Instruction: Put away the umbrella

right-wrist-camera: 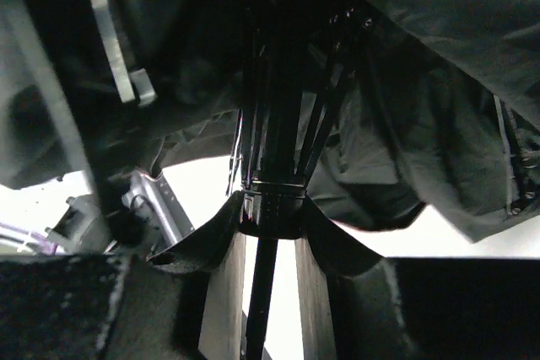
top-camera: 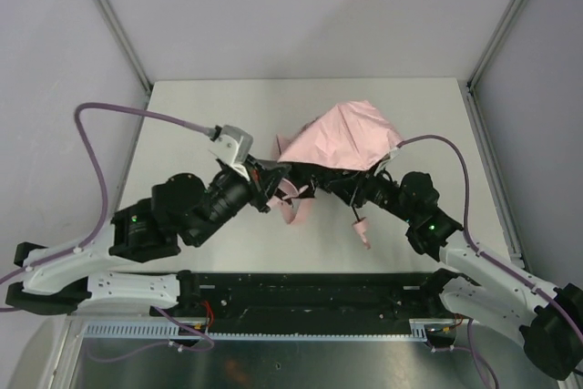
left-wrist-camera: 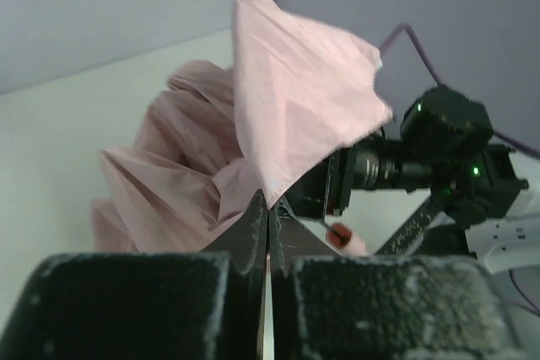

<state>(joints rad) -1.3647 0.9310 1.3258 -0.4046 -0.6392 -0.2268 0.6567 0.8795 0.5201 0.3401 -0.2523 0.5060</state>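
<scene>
Between the two hands, over the white desk (top-camera: 200, 116), a half-collapsed pale pink umbrella (top-camera: 342, 134).
The left hand (left-wrist-camera: 268, 208) is pinched tight on a crumpled fabric edge; the right hand (right-wrist-camera: 272, 218) clamps the thin, glossy black shaft (right-wrist-camera: 260, 292) just below bunched dark ribs (right-wrist-camera: 325, 115).

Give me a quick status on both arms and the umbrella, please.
Left pincer shut on a canopy corner. Right pincer clamped around the black shaft. Umbrella slung between them, canopy bunched, unwrapped. No obstruction visible.

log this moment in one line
umbrella: partly collapsed | left fingers: shut on canopy edge | right fingers: shut on shaft
</scene>
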